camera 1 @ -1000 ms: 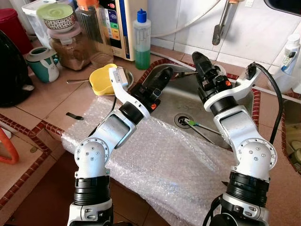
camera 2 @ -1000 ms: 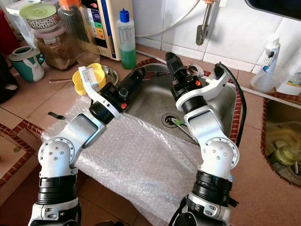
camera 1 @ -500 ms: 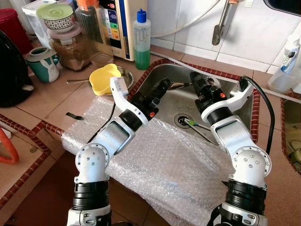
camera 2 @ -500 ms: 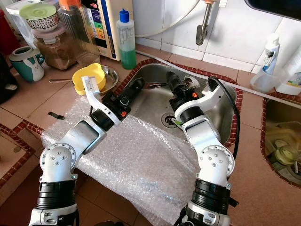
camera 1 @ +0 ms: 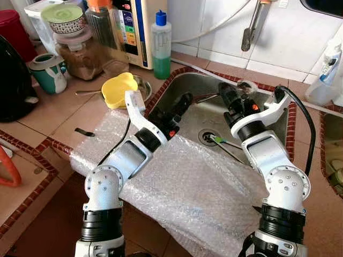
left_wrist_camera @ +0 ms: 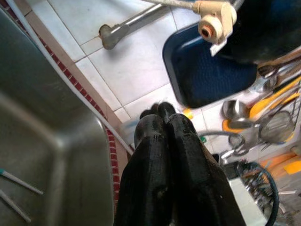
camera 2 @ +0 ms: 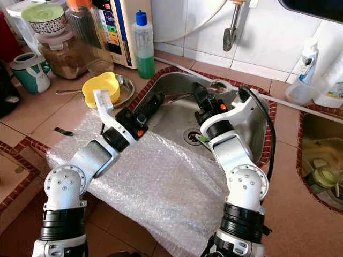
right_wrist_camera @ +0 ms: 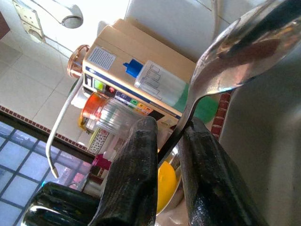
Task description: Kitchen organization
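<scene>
2 silver arms reach over 1 steel sink (camera 1: 268,101) in the upper middle of the frame. The right gripper (right_wrist_camera: 167,141) has its 2 black fingers pressed on the thin handle of 1 metal spoon (right_wrist_camera: 244,52); the spoon is shiny, with a rounded bowl that reflects dark shapes, and it is held above the back part of the sink basin. The left gripper (left_wrist_camera: 160,117) is near the left rim of the sink, with its 2 fingers together and the end of the spoon's handle between them. 1 sheet of bubble wrap (camera 1: 187,187) lies over the front edge of the counter and the sink. Beside the drain (camera 1: 206,136) lies 1 thin stick with a green end (camera 1: 218,140). In the upper left of the frame stand 1 yellow bowl (camera 1: 119,89) on a metal plate, 1 bottle of green liquid (camera 1: 161,45) with a blue cap, 1 teal mug (camera 1: 49,72), 1 jar with brown contents (camera 1: 80,53) carrying 1 patterned bowl with a green lid (camera 1: 64,17), and 1 cream appliance (camera 1: 136,27) with coloured buttons; its labels are too small to read. 1 white bottle (camera 1: 328,64) stands at the right edge.
</scene>
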`<state>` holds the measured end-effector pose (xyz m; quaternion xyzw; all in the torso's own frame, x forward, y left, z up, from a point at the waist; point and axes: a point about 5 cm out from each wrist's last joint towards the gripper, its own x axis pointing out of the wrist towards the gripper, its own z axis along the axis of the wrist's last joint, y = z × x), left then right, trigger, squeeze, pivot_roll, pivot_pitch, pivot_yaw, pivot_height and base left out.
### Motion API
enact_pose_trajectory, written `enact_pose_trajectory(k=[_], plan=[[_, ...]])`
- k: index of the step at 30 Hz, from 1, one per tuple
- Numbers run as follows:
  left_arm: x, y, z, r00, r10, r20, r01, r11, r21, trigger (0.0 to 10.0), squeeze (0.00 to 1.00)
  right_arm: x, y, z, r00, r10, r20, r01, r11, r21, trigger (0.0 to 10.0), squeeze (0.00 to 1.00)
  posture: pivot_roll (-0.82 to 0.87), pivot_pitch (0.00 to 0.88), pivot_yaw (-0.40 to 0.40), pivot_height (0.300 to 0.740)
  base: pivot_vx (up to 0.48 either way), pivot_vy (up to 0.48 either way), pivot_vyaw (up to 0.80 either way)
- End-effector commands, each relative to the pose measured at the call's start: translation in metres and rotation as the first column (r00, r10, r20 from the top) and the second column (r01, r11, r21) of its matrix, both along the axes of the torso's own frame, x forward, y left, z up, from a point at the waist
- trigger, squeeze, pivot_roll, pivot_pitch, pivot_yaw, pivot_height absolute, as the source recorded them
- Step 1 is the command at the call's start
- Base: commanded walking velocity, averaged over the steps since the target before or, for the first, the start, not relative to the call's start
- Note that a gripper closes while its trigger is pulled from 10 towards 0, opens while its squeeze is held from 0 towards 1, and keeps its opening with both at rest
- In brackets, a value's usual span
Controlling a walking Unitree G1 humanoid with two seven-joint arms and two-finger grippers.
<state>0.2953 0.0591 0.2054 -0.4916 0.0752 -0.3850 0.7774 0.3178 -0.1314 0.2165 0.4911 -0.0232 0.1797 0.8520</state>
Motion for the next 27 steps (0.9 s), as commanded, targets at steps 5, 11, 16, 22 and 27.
enact_pose_trajectory(k=[5, 11, 16, 22, 27], plan=[[-0.011, -0.010, 0.005, 0.994, -0.085, 0.068, 0.080, 0.994, 0.074, 10.0, 1.00, 0.003, 0.000, 0.001, 1.000, -0.013, -0.006, 0.013, 0.999, -0.031, 0.0, 0.00, -0.03, 0.115, 0.027, 0.740, 0.000, 0.000, 0.00], [-0.010, -0.005, 0.006, 0.995, -0.068, 0.076, 0.057, 0.989, 0.136, 10.0, 1.00, 0.004, -0.002, 0.001, 1.000, -0.024, -0.004, 0.023, 0.999, -0.039, 0.0, 0.00, -0.02, 0.116, 0.029, 0.740, 0.000, 0.000, 0.00], [-0.007, 0.007, 0.001, 0.996, -0.061, 0.059, 0.046, 0.973, 0.227, 10.0, 1.00, 0.007, -0.007, 0.002, 0.999, -0.052, 0.006, 0.052, 0.998, -0.048, 0.0, 0.00, -0.01, 0.114, 0.038, 0.740, 0.000, 0.000, 0.00], [-0.010, 0.009, -0.002, 0.995, -0.079, 0.068, 0.055, 0.952, 0.301, 10.0, 1.00, 0.010, -0.013, 0.003, 0.996, -0.084, 0.010, 0.084, 0.994, -0.073, 0.0, 0.00, 0.01, 0.109, 0.041, 0.740, 0.000, 0.000, 0.00], [-0.009, 0.018, -0.002, 0.993, -0.071, 0.097, 0.030, 0.928, 0.372, 10.0, 1.00, 0.013, -0.015, 0.003, 0.997, -0.077, 0.033, 0.081, 0.987, -0.138, 0.0, 0.00, 0.02, 0.097, 0.048, 0.740, 0.000, 0.000, 0.00]])
